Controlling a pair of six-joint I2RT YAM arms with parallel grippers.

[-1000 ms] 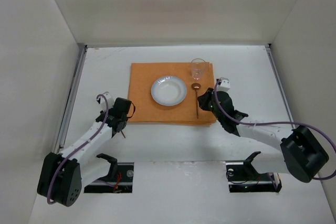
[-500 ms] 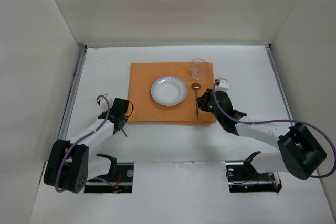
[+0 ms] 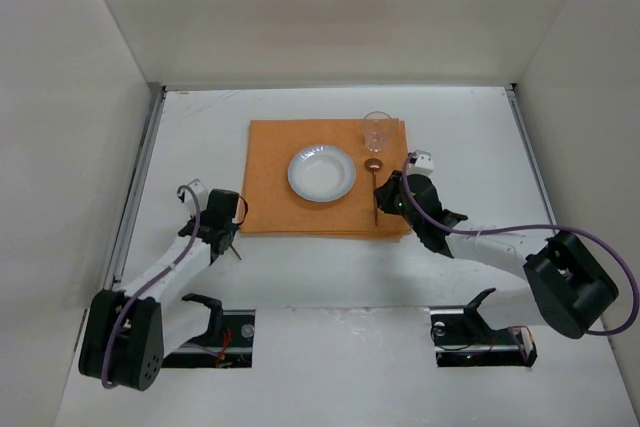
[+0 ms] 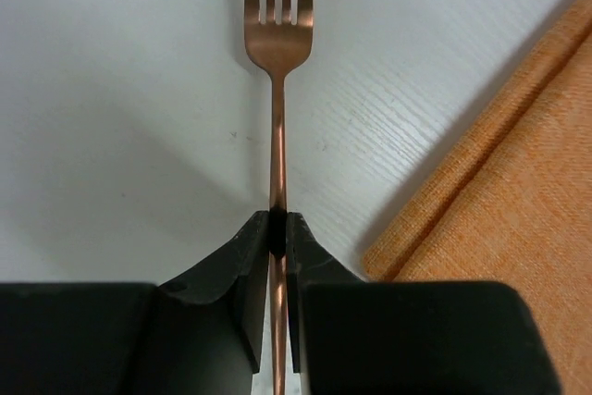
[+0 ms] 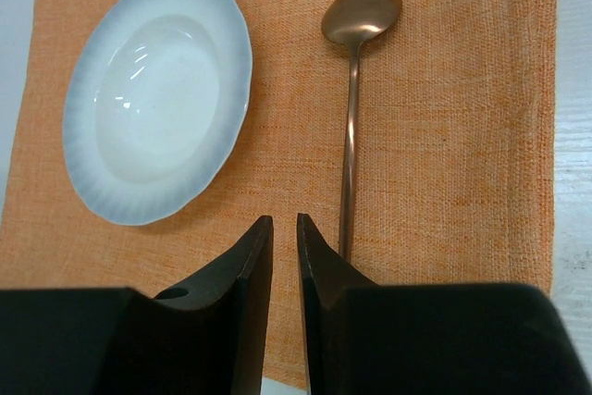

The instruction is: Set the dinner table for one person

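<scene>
2 grippers over the dinner table (image 3: 470,137): left gripper (image 4: 276,228) clamps a copper fork (image 4: 277,90) toward the left edge, just beside the orange mat (image 3: 270,177); right gripper (image 5: 285,228), jaws narrow and empty, beside the spoon (image 5: 350,145) handle

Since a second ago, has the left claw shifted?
Yes. The left claw has come down toward the table, beside the orange mat's left edge, fork still pinched.

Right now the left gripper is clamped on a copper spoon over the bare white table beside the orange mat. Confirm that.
Wrong in one respect: the left gripper is clamped on a copper fork, not a spoon; the left wrist view shows its tines. The rest stands: it is over the bare white table beside the orange mat.
</scene>
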